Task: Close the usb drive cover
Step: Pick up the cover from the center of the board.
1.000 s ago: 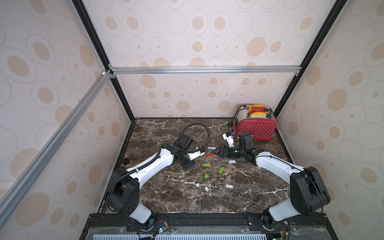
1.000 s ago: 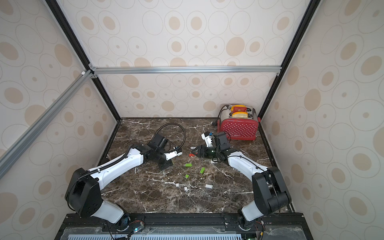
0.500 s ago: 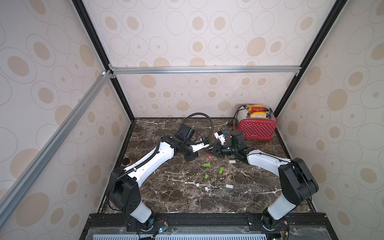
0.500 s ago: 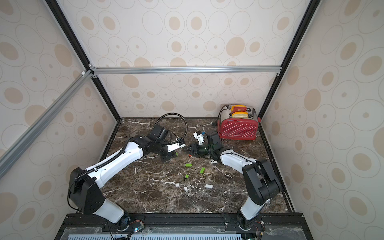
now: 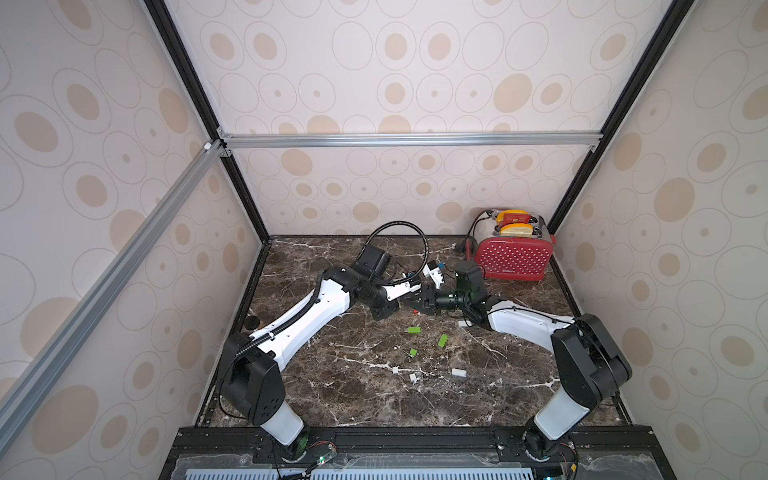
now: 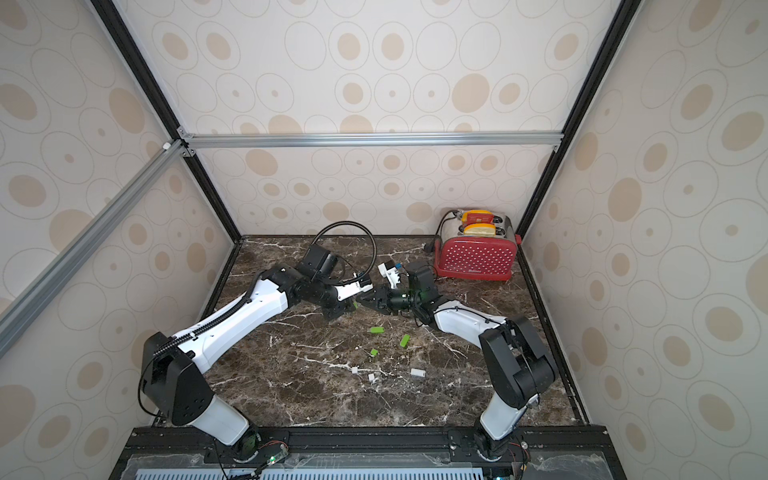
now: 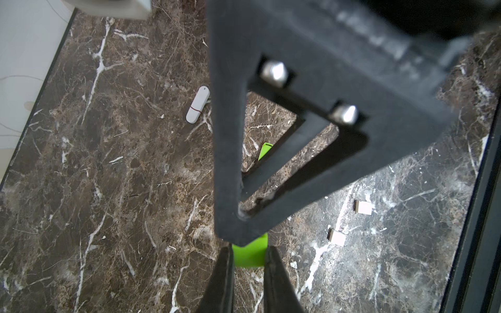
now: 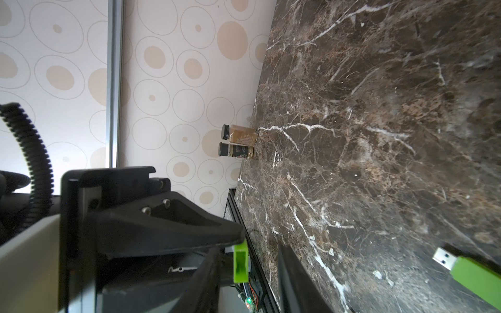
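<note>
A small green USB drive cover (image 7: 250, 253) is pinched between the fingertips of my left gripper (image 7: 249, 252), which is shut on it above the marble table. Its hollow end (image 8: 240, 264) shows in the right wrist view. There it sits between the jaws of my right gripper (image 8: 252, 257), close to one finger (image 8: 214, 273) and clear of the other, so this gripper is open. In both top views the two grippers meet tip to tip mid-table (image 5: 413, 299) (image 6: 360, 303). A green USB drive (image 8: 471, 273) with its metal plug bare lies on the table.
Green drives (image 5: 414, 330) (image 5: 443, 340) and small white caps (image 5: 459, 372) are scattered on the marble toward the front. A white drive (image 7: 198, 104) lies near the right arm. A red toaster (image 5: 513, 257) stands at the back right, two spice jars (image 8: 238, 142) by the wall.
Both arms have swung toward each other, so the gripper tips now meet over the middle. The right jaws have narrowed around the green cover held by the left gripper.
</note>
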`<state>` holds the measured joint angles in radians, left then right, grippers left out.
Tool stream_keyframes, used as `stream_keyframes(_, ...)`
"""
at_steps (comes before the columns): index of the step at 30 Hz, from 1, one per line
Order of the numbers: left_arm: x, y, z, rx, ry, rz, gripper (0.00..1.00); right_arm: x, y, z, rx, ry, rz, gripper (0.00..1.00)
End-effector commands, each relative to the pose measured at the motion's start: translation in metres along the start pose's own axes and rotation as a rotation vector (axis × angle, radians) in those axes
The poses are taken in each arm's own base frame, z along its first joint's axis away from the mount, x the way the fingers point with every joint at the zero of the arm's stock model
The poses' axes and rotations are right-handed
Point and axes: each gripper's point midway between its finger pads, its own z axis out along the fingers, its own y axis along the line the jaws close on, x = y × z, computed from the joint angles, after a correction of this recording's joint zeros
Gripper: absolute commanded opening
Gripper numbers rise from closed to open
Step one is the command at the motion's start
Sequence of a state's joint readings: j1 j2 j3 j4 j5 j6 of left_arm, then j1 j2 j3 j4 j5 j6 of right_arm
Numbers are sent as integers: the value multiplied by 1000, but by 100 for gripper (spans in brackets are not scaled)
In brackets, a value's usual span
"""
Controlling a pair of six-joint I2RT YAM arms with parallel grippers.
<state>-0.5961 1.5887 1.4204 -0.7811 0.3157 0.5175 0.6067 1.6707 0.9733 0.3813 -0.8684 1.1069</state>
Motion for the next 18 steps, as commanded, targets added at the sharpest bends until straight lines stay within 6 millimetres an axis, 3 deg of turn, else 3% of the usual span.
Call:
stream_keyframes(1,-10,-3,-5,21,-18,23,7,-4,14,6,-42,5,-27,36)
stream_keyframes(18,-11,3,-10,-24,-19,23,7,4,14,14,-56,30,-31,27)
